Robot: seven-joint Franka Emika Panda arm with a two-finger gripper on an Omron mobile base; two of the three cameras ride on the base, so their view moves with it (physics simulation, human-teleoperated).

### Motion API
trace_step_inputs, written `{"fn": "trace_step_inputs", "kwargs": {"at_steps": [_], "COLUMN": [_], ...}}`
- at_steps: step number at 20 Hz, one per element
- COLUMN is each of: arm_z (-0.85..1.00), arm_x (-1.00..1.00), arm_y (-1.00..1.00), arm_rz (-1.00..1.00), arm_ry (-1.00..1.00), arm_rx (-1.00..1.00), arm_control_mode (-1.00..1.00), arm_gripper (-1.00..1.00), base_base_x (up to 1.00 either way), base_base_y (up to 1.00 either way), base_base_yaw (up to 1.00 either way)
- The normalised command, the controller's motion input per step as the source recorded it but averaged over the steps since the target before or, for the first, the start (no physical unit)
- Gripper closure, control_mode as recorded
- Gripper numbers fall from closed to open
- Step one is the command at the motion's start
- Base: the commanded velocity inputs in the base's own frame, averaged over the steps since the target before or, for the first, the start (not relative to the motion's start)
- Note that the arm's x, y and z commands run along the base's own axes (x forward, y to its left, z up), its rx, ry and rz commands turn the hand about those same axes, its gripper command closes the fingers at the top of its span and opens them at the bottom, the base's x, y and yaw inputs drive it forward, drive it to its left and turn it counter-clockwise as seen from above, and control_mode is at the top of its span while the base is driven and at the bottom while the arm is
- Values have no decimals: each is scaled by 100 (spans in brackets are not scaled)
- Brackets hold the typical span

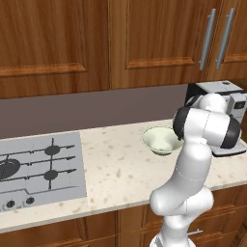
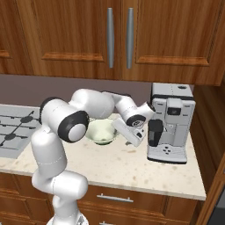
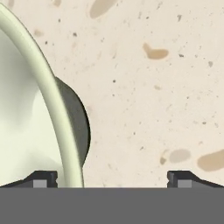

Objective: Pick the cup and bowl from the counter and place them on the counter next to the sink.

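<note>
The arm bends low over the counter, its hand tipped down beside the bowl. The bowl sits upright on the speckled stone, between the stove on one side and the coffee machine on the other, near the back wall. From the right base view the white hand hangs just past the bowl's edge, on the coffee machine side, partly covering it.

The gripper is spread wide and holds nothing. Looking along it, one fingertip sits over the inside of the bowl and the other over bare counter, so the bowl's pale rim runs up between them (much nearer the first tip than the second). Whether either tip touches the rim I cannot tell. The bowl's dark underside shows under its rim.

Wooden cabinets with metal handles hang above. The stove's black grates and burners show at the left of the left base view.
</note>
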Motion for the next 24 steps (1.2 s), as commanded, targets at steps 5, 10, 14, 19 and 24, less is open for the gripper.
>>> {"fn": "trace_step_inputs", "kwargs": {"at_steps": [5, 10, 14, 19, 24], "arm_z": [0, 0, -3, -9, 0], "arm_x": [7, 4, 0, 2, 0], "arm_y": [9, 20, 22, 11, 0], "arm_rz": [0, 0, 0, 0, 0], "arm_ry": [0, 0, 0, 0, 0], "arm_rx": [0, 0, 0, 0, 0], "arm_control_mode": [-100, -100, -100, -100, -100], "arm_gripper": [-100, -100, -100, -100, -100], "base_base_x": [0, 0, 0, 0, 0], "base_base_y": [0, 0, 0, 0, 0], "base_base_yaw": [0, 0, 0, 0, 0]}}
